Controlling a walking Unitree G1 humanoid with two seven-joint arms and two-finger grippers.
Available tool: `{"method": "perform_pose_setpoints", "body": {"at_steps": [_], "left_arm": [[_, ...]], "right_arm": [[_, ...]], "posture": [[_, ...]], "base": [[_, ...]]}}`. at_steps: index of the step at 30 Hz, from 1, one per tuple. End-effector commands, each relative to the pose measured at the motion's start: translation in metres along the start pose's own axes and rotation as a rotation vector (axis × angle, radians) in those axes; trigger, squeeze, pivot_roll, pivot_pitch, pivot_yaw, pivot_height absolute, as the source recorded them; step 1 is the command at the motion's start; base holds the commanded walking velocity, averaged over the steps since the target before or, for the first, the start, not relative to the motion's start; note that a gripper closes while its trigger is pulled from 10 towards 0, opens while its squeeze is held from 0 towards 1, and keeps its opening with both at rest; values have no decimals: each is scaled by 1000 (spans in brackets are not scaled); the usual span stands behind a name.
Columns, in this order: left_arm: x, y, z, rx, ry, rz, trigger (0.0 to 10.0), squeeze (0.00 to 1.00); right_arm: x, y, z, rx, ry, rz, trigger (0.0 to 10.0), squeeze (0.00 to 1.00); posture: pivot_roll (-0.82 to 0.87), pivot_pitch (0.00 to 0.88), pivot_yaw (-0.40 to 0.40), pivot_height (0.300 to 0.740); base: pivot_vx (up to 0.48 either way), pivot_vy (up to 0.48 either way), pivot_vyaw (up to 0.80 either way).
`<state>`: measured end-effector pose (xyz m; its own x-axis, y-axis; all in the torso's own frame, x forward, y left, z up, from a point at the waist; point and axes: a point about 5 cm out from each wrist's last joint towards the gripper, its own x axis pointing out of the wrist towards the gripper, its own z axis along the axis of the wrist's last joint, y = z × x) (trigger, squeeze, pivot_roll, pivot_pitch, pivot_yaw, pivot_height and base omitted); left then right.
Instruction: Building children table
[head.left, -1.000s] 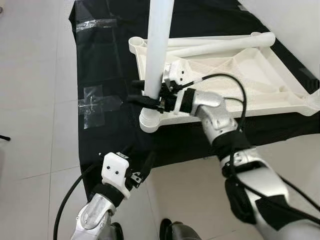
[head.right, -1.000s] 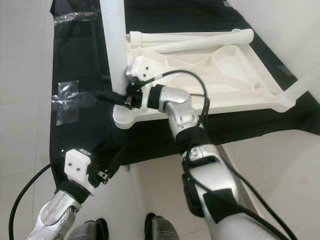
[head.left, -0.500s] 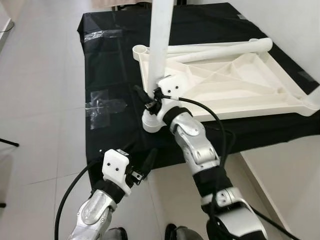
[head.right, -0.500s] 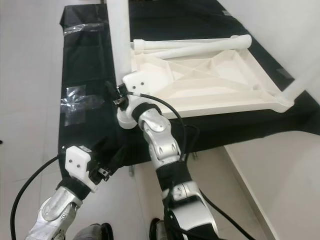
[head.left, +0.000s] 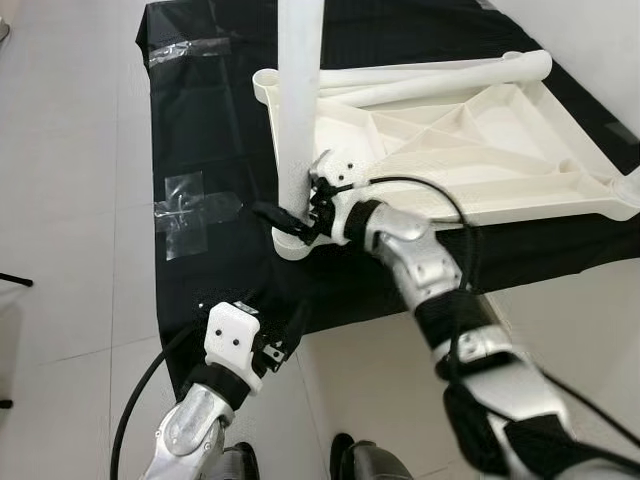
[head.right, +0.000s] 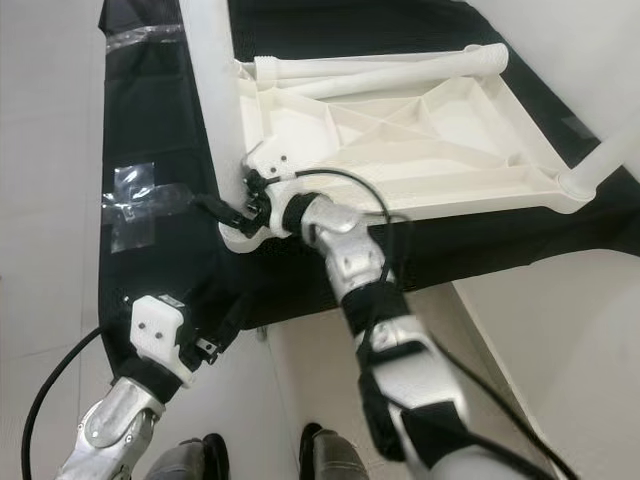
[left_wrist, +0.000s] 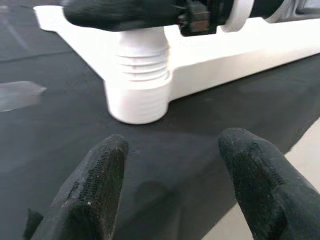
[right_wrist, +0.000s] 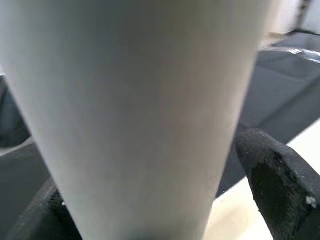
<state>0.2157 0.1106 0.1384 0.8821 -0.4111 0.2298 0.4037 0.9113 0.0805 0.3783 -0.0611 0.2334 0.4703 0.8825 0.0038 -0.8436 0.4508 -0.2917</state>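
Observation:
A white plastic tabletop (head.left: 560, 205) lies upside down on a black cloth (head.left: 210, 120). A white table leg (head.left: 298, 90) stands upright in its near-left corner socket (left_wrist: 141, 75). My right gripper (head.left: 295, 215) is open around this leg just above the socket, one black finger (right_wrist: 277, 175) on each side of the tube. My left gripper (left_wrist: 172, 145) hangs open low at the cloth's near edge, a short way in front of the socket, holding nothing. Two more white legs (head.left: 430, 80) lie along the tabletop's far rim.
Another upright white leg (head.right: 600, 165) stands at the tabletop's right corner. Clear tape patches (head.left: 190, 205) are stuck on the cloth left of the socket. Pale floor tiles (head.left: 70, 250) surround the cloth, and my feet (head.left: 355, 460) are just in front of it.
The camera view has shifted. My right arm's elbow swung out and back while its gripper stayed around the upright leg, now slightly closer to the socket. The left gripper has kept its place.

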Motion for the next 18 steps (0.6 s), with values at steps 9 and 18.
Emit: {"method": "perform_pose_setpoints", "body": {"at_steps": [9, 18], "left_arm": [[-13, -8, 17, 68, -8, 38, 10000, 0], [-17, -6, 15, 53, 3, 70, 10000, 0]], "right_arm": [[-8, -10, 20, 57, -85, 202, 0, 0], [-14, -8, 13, 81, -76, 293, 0, 0]], "posture": [[135, 245, -74, 740], [131, 232, -65, 740]], "base": [[0, 0, 0], [0, 0, 0]]}}
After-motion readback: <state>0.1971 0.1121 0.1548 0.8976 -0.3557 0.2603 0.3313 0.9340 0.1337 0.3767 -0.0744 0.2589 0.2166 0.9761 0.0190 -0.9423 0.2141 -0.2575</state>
